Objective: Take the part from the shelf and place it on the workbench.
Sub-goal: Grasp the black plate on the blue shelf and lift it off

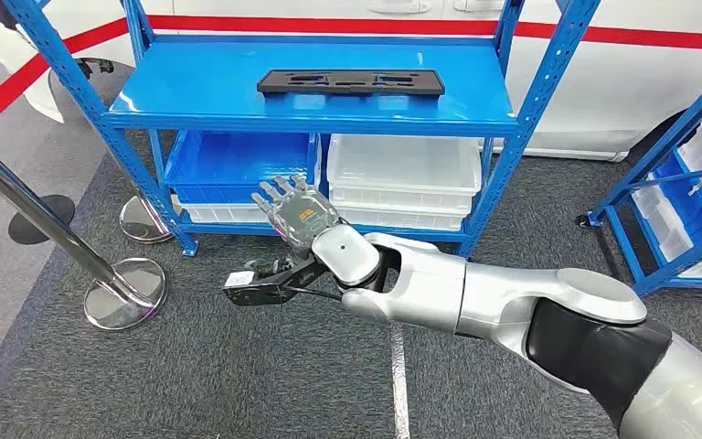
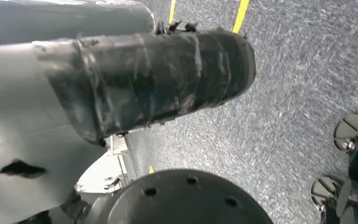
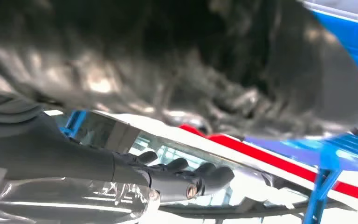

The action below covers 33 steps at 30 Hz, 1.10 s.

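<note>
Right hand (image 1: 300, 219) nearest, fingers spread, holding nothing; part (image 1: 351, 82) ahead and above on shelf (image 1: 192, 91), long axis crosswise.

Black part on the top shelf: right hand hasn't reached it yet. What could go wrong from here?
1. The right hand is open and well below the black part, so rising it may hit the shelf's front edge.
2. The part looks flat and long; gripped at one end it may tilt or slip.
3. The blue upright stands clear of the part's end but could snag it on the way out.
</note>
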### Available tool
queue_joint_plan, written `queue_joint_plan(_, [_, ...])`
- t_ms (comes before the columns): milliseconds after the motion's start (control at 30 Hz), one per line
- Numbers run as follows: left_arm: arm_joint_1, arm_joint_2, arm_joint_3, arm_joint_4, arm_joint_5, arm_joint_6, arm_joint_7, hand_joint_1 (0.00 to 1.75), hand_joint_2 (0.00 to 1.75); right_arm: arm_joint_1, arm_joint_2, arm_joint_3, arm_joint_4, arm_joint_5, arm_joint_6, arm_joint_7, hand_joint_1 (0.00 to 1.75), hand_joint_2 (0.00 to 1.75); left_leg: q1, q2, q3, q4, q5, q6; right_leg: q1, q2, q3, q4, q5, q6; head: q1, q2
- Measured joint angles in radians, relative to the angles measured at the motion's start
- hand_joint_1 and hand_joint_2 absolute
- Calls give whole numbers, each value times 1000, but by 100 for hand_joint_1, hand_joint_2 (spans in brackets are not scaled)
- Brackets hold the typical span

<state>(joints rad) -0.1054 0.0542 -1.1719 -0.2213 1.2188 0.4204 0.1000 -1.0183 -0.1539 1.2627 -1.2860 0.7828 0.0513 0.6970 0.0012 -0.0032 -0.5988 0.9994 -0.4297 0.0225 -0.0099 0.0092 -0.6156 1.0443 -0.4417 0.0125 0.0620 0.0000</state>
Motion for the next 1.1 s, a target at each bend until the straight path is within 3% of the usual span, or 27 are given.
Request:
queue_joint_plan(67, [1, 0, 0, 0, 0, 1, 0, 0, 0, -3, 0, 0, 0, 0, 0, 0, 0, 0, 3, 1, 4, -8, 4, 3, 0, -1, -18, 41, -27, 3, 3, 0])
queue_joint_plan(167, [1, 0, 0, 0, -1, 4, -1, 0, 0, -4, -1, 1, 1, 0, 0, 0, 0, 0, 5, 3, 5, -13, 8, 9, 0, -4, -100, 216, -112, 9, 7, 0])
queue_joint_plan(200, [1, 0, 0, 0, -1, 5, -1, 0, 0, -1, -1, 2, 2, 0, 0, 0, 0, 0, 5, 3, 4, -11, 7, 10, -1, -4, -118, 255, -121, 10, 6, 0])
queue_joint_plan(233, [1, 1, 0, 0, -1, 5, -1, 0, 0, 0, -1, 4, 2, 0, 0, 0, 0, 0, 5, 2, 3, -8, 6, 10, -2, -5, -119, 257, -111, 11, 7, 0])
queue_joint_plan(267, [1, 1, 0, 0, -1, 6, -1, 0, 0, 1, -1, 4, 3, 0, 0, 0, 0, 0, 5, 1, 2, -3, 3, 8, -3, -5, -100, 219, -83, 11, 7, 0])
queue_joint_plan(333, [2, 1, 0, 0, -1, 6, -1, 0, 0, -1, -1, 5, 3, 0, 0, 0, 0, 0, 5, 0, -1, 12, -6, 1, -5, -6, -35, 90, -26, 10, 7, 0])
queue_joint_plan(400, [1, 1, 0, 0, -1, 5, -2, 0, 0, -3, 0, 6, 4, 0, 0, 0, 0, 0, 1, -1, -10, 27, -13, -10, -3, -4, -1, 18, -8, 2, 6, 0])
queue_joint_plan(500, [1, 1, 0, 0, -1, 5, 4, 0, 0, -2, -1, 8, 5, 0, -1, 0, 0, 0, 1, -2, -18, 34, -14, -21, -2, -2, -3, 13, -7, -14, 6, 0])
queue_joint_plan(567, [2, 1, -1, 0, -1, 5, 10, 0, 0, -3, -1, 8, 5, 0, -1, 0, 0, 0, 2, -1, -34, 71, -42, -31, -7, -3, -1, 9, -3, -24, 3, 0])
queue_joint_plan(667, [0, 2, -6, 0, -1, 5, 13, 0, 0, -3, 0, 10, 7, 0, 0, 0, 0, 0, 6, -1, -115, 249, -126, -45, -8, -4, -2, 8, -2, -30, 0, 0])
queue_joint_plan(700, [0, 2, -8, 0, -2, 5, 13, 0, 0, -2, 0, 12, 7, 0, 0, 0, 0, 0, 7, -1, -138, 296, -139, -46, -7, -4, -2, 8, -2, -31, 1, 0])
queue_joint_plan(733, [1, 2, -9, 0, -2, 5, 13, 0, 0, -2, 0, 13, 8, 0, 0, 0, 0, 0, 7, -1, -145, 308, -132, -45, -7, -4, -2, 9, -3, -31, 0, 0])
queue_joint_plan(767, [2, 2, -10, 0, -2, 5, 13, 0, 0, -2, 0, 15, 8, 0, 1, 0, 0, 0, 7, -1, -132, 280, -108, -42, -6, -3, -1, 9, -3, -31, 0, 0])
queue_joint_plan(833, [2, 3, -12, 0, -2, 4, 14, 0, 0, -6, 0, 16, 8, 0, 1, 0, 0, 0, 4, -1, -68, 145, -43, -30, -4, -1, 1, 8, -3, -30, 0, 0])
queue_joint_plan(900, [1, 5, -15, 0, -1, 4, 16, 0, 0, -12, 0, 16, 8, 0, 2, 0, 0, 0, -1, -1, -18, 41, -14, -18, -2, -1, 0, 6, -2, -26, 1, 0])
queue_joint_plan(967, [0, 7, -17, 0, -1, 4, 19, 0, 0, -14, 0, 16, 9, 1, 5, 0, 0, 0, -7, -3, -9, 21, -13, -12, -2, -1, -1, 1, 1, -17, 1, 0])
queue_joint_plan(1033, [0, 7, -19, 0, -2, 3, 21, 0, 0, -16, 0, 17, 8, 1, 8, 0, 0, 0, -1, -2, -3, 7, -5, -4, 0, -3, -2, 3, -3, -6, 2, 0])
queue_joint_plan(1100, [0, 7, -20, 0, -2, 3, 23, 0, 0, -19, 0, 17, 8, 1, 8, 0, 0, 0, 5, 1, 5, -8, 3, 4, 2, -5, -28, 62, -41, 2, 4, 0])
